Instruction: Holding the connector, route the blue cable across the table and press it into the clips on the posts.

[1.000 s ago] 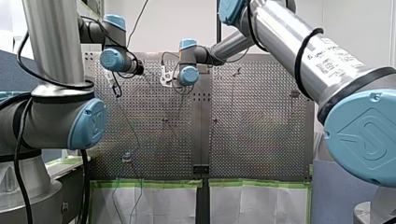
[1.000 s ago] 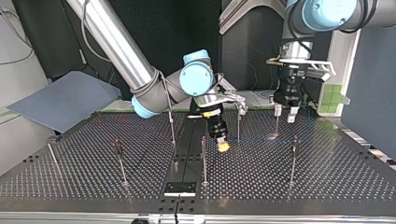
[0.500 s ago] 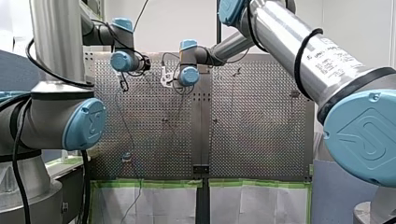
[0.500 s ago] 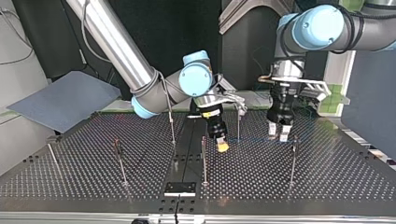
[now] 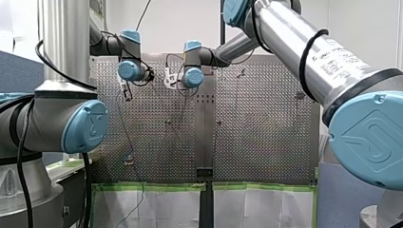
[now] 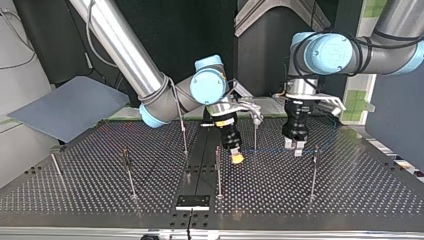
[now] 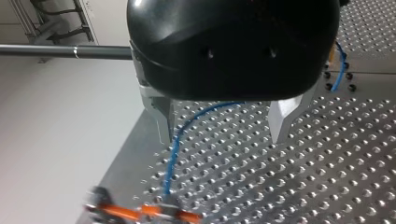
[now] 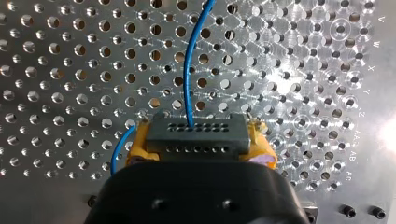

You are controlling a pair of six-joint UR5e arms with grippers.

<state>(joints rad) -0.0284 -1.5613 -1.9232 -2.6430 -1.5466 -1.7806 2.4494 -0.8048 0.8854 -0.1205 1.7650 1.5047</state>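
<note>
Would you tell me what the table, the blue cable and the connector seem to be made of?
The table looks like bare metal, perhaps aluminium: bright glints ring its drilled holes. The blue cable has a smooth, slightly glossy jacket, likely plastic insulation. The connector is a matte dark grey block with rows of small holes, probably moulded plastic.

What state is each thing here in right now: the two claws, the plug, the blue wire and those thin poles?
left claw: open, gripping nothing
right claw: shut on connector
connector: held, with cable coming out of it
cable: runs from connector past left claw; clipped or not, cannot tell
posts: upright
</note>
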